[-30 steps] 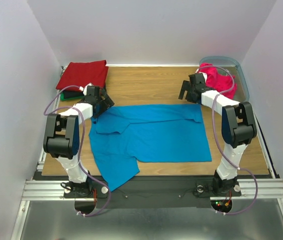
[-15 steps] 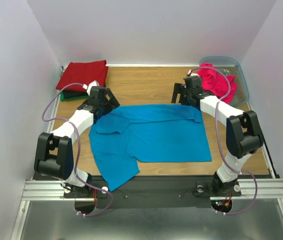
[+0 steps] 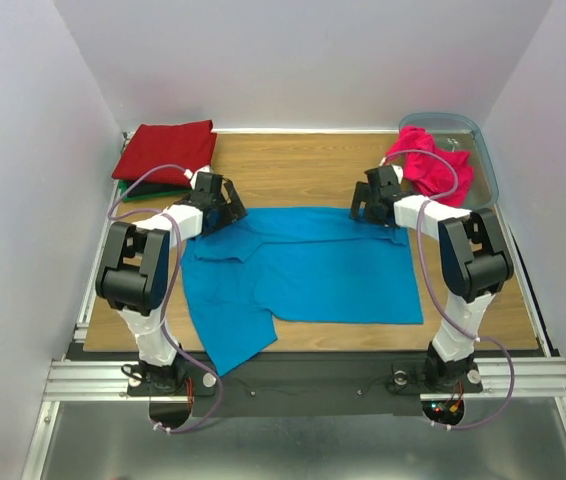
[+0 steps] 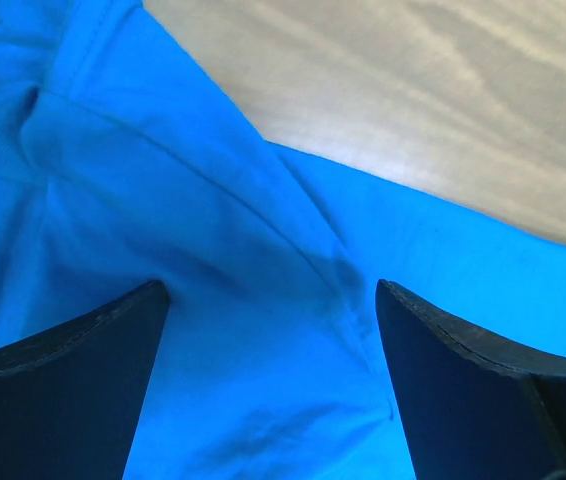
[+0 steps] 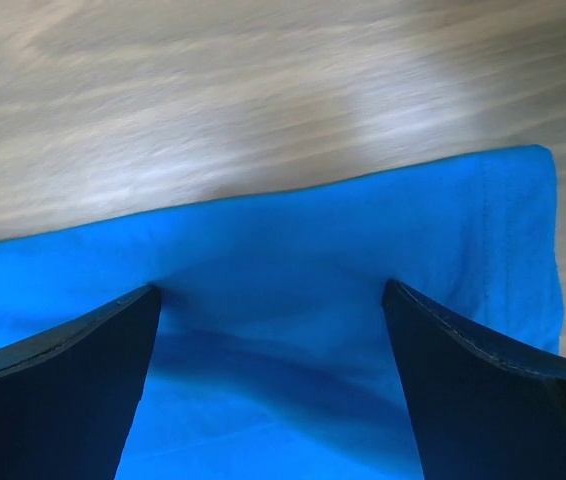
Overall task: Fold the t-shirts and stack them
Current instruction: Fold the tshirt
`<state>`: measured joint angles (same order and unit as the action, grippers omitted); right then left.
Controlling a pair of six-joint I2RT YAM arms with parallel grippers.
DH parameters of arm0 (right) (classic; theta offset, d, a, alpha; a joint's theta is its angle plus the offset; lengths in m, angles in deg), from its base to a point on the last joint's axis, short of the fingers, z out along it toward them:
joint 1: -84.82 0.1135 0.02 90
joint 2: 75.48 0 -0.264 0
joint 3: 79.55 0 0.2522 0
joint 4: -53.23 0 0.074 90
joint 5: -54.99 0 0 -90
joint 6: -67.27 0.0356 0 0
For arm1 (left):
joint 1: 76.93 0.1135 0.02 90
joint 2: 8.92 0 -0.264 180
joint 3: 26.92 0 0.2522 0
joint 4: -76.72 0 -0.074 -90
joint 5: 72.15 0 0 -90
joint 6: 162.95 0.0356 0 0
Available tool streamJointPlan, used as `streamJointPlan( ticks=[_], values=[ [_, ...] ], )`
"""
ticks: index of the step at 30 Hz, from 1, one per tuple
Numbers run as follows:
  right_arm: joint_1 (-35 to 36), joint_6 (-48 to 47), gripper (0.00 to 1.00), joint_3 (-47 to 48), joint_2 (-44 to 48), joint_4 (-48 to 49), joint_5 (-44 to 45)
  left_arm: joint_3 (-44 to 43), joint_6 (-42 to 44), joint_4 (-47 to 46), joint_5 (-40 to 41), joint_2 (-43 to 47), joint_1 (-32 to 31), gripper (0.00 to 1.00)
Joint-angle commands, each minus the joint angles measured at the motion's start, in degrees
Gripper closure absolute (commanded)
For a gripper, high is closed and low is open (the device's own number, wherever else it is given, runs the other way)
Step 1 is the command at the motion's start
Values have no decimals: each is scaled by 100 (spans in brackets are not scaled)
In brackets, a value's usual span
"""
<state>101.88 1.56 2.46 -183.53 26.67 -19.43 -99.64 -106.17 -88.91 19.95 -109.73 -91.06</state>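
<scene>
Blue t-shirt [image 3: 303, 265] spread flat, front-centre of the desk [image 3: 293, 170], one sleeve trailing over the near edge on the left. Both arms reach in to its far hem. Left jaws: spread wide, set down at the far-left corner of the shirt by the shoulder; in the wrist view the dark fingers [image 4: 73, 380] stand either side of a diagonal fold or seam, blue cloth filling the gap, nothing pinched. Cannot tell whether the tips press the cloth or only sit just above it. Right jaws: also spread wide, at the far-right corner; fingers [image 5: 483, 390] straddle the hem, bare wood just past it, the shirt's right edge showing beside the right-hand finger. Cloth puckers a little between the tips, not clamped. Back-left corner: folded dark red shirt [image 3: 166, 148] on top of a stack, a green one [image 3: 145, 192] peeking out beneath. Back-right corner: magenta-pink shirt [image 3: 431, 165] bunched up in the bin [image 3: 463, 124], just behind the right arm.
</scene>
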Motion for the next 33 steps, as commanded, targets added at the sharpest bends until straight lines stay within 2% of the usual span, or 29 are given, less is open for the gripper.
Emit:
streamJointPlan(
  ticks=[1,7,13,17,19,22,25,26,29,33],
  values=[
    [-378,128,0,-154,-120,120,280,-352,166,-192,-202,-350,16,3],
    [-633,102,0,74,-295,128,341,-1125,333,-157,-527,-895,7,3],
    [-660,-266,0,478,-314,85,228,-1978,544,422,-255,-1291,16,3],
    [-660,-557,0,593,125,-21,-264,-2216,456,721,-255,-820,-107,3],
    [-608,-732,0,497,554,-65,-563,-2234,299,1167,400,-494,-274,3],
    [-231,-856,0,146,1048,-117,-591,-1901,70,1573,860,323,-652,3],
    [209,-602,0,-425,1750,-205,-415,-945,-605,1855,1072,1351,-1021,3],
    [288,-523,0,-600,2196,-223,-423,-350,-964,1943,1142,1867,-1135,3],
    [377,-66,0,-1426,3005,-223,-423,793,-1668,2277,1292,2826,-1784,3],
    [395,251,0,-2269,3692,-223,-748,1561,-2460,3041,1310,3567,-2795,3]
  ],
)
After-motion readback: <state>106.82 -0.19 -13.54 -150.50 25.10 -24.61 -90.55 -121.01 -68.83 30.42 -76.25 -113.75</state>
